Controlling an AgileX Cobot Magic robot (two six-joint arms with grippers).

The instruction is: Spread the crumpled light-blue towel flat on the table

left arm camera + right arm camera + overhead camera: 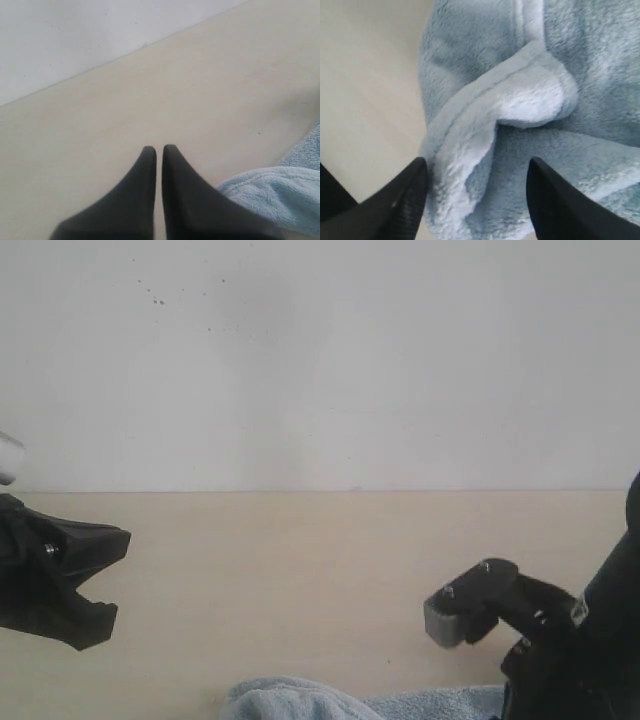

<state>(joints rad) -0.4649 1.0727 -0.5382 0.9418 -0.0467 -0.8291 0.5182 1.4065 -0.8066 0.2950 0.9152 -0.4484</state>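
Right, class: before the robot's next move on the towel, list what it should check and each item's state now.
1. Right jaws open: ok, standing apart.
2. Right jaws straddle a towel fold: ok, hemmed edge between them.
3. Left jaws free: ok, shut, empty, over bare table.
4. Towel flat: not ok, bunched and folded.
5. Whole towel in view: cannot tell, mostly outside the exterior view.

Crumpled light-blue towel (530,115) on beige table (365,90), hand (477,167) spread wide astride a raised fold
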